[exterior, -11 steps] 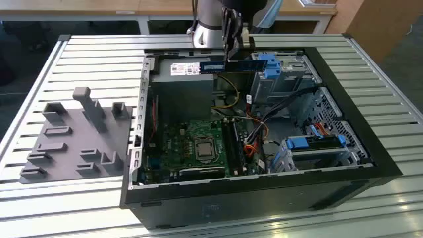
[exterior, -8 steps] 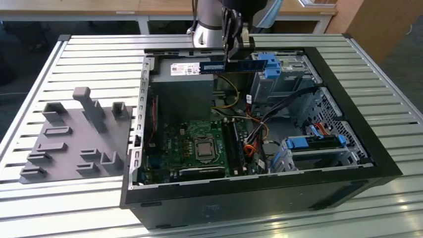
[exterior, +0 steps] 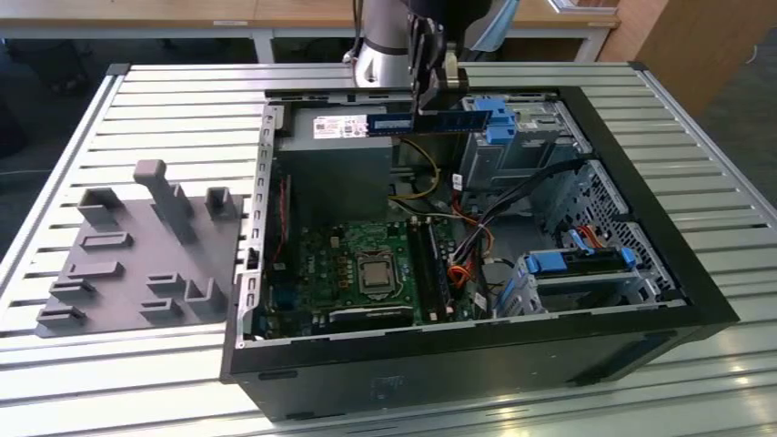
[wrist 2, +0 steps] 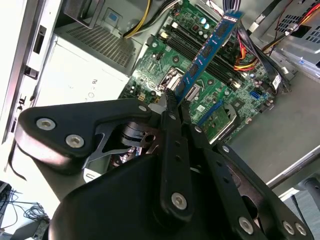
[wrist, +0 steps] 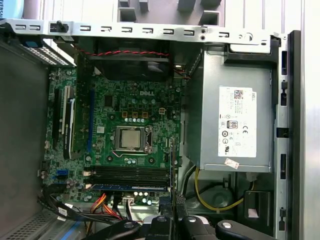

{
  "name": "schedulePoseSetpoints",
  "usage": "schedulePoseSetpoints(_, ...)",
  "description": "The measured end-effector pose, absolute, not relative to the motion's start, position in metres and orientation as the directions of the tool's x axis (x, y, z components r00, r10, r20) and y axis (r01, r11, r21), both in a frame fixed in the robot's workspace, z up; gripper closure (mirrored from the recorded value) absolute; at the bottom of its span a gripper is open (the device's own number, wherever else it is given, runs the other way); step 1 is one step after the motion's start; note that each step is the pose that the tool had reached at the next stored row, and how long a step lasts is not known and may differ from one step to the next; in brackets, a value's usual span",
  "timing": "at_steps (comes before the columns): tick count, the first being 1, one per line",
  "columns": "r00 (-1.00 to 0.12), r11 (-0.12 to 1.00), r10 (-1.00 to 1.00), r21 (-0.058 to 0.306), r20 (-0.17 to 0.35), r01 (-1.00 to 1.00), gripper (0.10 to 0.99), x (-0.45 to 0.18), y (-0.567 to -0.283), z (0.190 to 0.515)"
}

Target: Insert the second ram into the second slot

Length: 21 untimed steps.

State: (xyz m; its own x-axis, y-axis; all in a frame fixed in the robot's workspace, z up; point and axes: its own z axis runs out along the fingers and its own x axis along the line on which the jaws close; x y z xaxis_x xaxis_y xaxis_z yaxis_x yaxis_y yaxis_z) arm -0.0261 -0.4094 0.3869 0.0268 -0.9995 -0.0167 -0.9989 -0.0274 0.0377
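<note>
The second ram was dark blue with black chips, and the tool was black with silver screws. The motherboard was green, the drive brackets bright blue, the case black, and the ribbed counter pale silver-grey.

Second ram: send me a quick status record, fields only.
gripper: gripper shut on the middle of the second ram
ram position: held in the air over the open computer case, not in any slot
memory slots: on the motherboard, a blue stick appears seated; the black slots beside it look empty
task state: insertion not yet done
</note>
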Motion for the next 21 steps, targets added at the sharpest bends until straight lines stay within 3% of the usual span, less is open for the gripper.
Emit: schedulePoseSetpoints(21,0.026,-0.027,-1.000,0.038,-0.016,-0.999,0.949,-0.0261,-0.4150,0.3868)
